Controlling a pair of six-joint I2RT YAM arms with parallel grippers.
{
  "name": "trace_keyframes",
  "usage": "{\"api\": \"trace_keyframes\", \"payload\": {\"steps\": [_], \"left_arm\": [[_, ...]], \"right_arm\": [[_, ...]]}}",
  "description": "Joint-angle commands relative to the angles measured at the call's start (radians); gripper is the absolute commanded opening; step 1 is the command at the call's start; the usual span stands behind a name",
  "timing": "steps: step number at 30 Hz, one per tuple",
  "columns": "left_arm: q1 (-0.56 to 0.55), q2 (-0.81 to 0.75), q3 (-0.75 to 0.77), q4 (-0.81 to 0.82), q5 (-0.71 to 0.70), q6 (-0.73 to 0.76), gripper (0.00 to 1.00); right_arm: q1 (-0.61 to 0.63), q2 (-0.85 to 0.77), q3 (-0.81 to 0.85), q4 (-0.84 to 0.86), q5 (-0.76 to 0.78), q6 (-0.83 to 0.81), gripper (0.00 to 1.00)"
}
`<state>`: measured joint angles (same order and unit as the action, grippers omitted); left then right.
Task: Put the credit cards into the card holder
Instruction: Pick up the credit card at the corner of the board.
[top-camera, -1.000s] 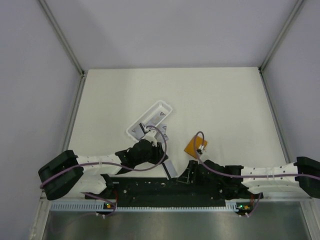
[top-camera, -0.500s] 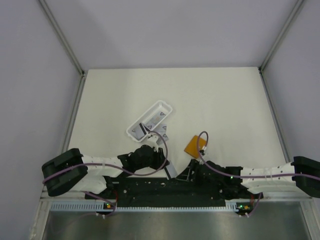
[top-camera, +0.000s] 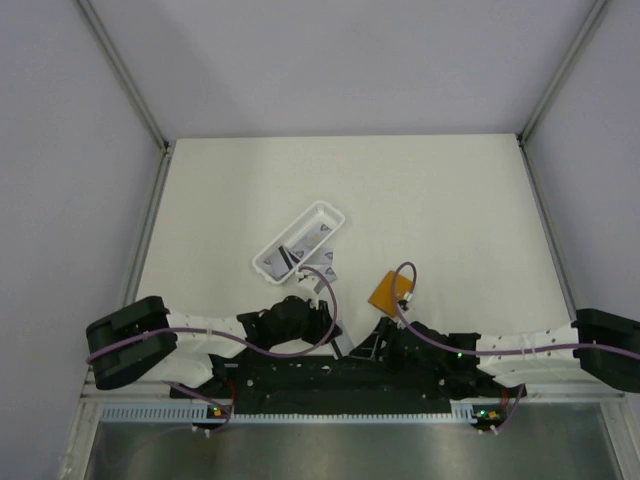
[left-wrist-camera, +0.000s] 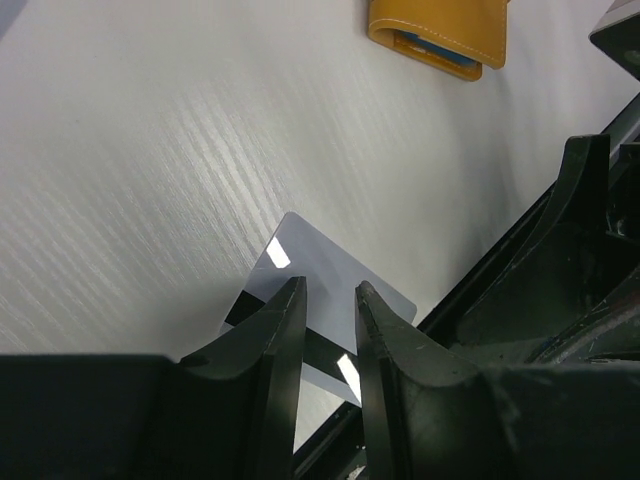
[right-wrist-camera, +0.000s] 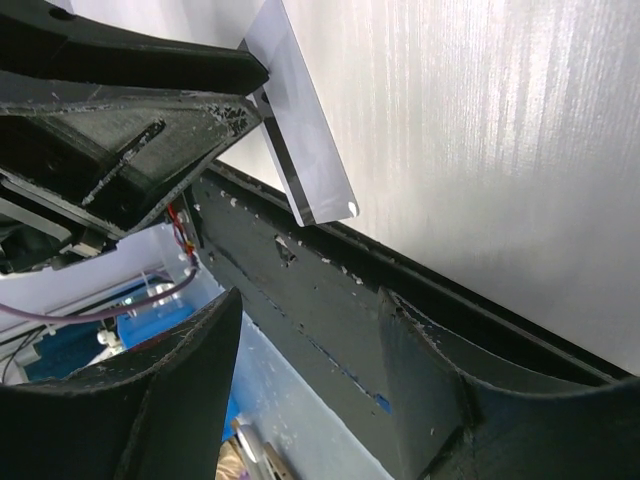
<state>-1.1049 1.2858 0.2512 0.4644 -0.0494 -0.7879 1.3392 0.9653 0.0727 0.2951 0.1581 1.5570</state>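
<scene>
Now, left end effector (left-wrist-camera: 328, 292): you have its two fingers parted over a grey card (left-wrist-camera: 312, 248) with a black stripe, at the near edge of the worktop (left-wrist-camera: 150, 150).
Right end effector (right-wrist-camera: 305, 335): released, with its fingers wide apart and nothing between them.
Card holder (left-wrist-camera: 440, 28): it lies flat on the worktop beyond that card, well apart from it. Your left wrist view shows a blue edge in its mouth; the top view is too small to tell.
Right wrist view only: the card's face is seen, reaching from the left fingers toward the black base rail (right-wrist-camera: 330, 300).
Top view only: a white tray (top-camera: 265, 265) holds more cards (top-camera: 315, 233), and loose cards lie just beside it.
</scene>
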Motion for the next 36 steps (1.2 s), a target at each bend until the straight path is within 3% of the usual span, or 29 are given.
{"api": "trace_keyframes", "payload": {"steps": [1,7,12,23,36], "left_arm": [[-0.019,-0.006,-0.027,0.028,-0.029,-0.020,0.33],[-0.023,-0.109,-0.003,-0.030,-0.075,-0.011,0.33],[-0.015,-0.175,0.071,-0.125,-0.199,0.042,0.37],[0.042,0.043,0.096,-0.066,-0.159,0.078,0.34],[0.027,0.095,0.043,-0.006,-0.078,0.004,0.30]], "right_arm": [[0.009,0.041,-0.065,-0.016,0.031,0.014,0.57],[0.009,0.059,-0.067,0.010,0.035,0.023,0.57],[0.009,0.053,-0.094,0.010,0.037,0.026,0.57],[0.008,0.023,-0.099,-0.016,0.041,0.025,0.57],[0.008,0.030,-0.109,-0.001,0.054,0.037,0.57]]}}
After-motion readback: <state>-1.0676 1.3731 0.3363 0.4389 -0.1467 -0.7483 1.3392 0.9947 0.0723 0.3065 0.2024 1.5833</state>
